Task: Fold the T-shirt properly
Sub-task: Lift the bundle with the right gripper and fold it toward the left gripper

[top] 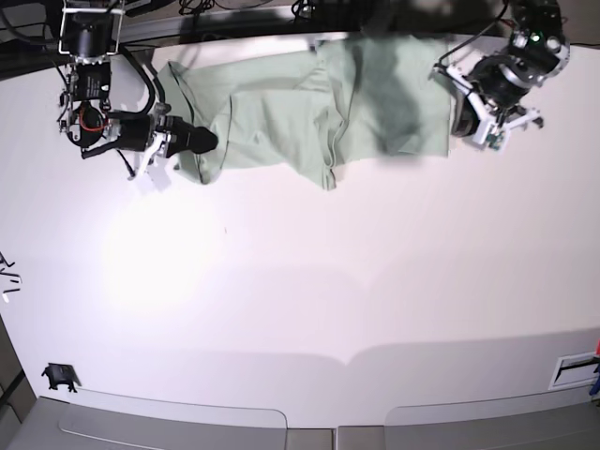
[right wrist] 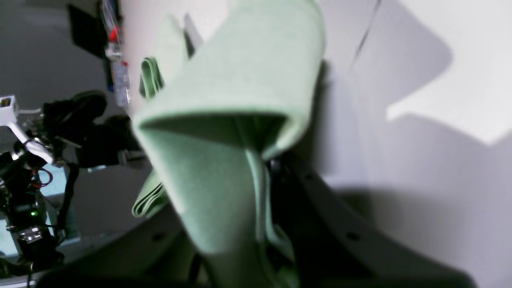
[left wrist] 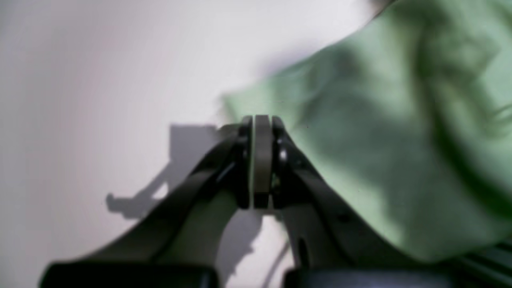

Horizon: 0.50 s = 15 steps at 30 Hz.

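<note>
The pale mint-green T-shirt lies between my two grippers along the table's far edge. My right gripper is shut on its left end. In the right wrist view the fabric drapes over the gripper and hides the fingertips. My left gripper is at the shirt's right edge. In the left wrist view its jaws are closed together at a corner of the cloth, with green showing under them. The collar and the dark blue mark do not show.
The white table stretches toward the front. A small black object lies at its front left corner. A slot sits at the front right. Cables and electronics lie beyond the far edge.
</note>
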{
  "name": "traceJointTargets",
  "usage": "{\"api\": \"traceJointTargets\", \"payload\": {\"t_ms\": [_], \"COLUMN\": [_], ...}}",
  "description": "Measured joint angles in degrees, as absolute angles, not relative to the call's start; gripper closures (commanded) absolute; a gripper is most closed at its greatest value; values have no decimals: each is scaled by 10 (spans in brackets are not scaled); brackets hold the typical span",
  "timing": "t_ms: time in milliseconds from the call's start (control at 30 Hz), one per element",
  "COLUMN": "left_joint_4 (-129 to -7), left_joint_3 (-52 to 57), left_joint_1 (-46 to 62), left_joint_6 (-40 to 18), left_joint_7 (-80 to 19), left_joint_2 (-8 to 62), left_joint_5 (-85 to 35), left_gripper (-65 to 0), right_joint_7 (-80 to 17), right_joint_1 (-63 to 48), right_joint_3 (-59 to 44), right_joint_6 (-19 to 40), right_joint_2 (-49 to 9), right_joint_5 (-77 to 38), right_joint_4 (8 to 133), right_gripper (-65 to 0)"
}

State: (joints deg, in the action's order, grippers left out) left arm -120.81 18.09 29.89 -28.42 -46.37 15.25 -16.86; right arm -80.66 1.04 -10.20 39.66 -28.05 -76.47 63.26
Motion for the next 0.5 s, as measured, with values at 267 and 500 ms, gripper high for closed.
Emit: {"api": "traceJointTargets", "payload": {"t_ms": [267, 500], "left_joint_4": [-1114, -1054], "left_joint_3": [222, 221], "left_joint_1": [333, 335], "left_joint_6": [-255, -269], "left_joint_7": [-456, -454], "left_joint_2": [151, 144], "left_joint_5": [-201, -264], "left_gripper": [0, 0], "right_joint_7": [-808, -810], "right_joint_1": [28, 25], "right_joint_3": [-102, -102], "right_joint_6": [397, 397], "right_joint_2": [-274, -182], "right_joint_5": [-830, -825], "right_joint_4": [676, 778], "right_gripper": [0, 0]}}
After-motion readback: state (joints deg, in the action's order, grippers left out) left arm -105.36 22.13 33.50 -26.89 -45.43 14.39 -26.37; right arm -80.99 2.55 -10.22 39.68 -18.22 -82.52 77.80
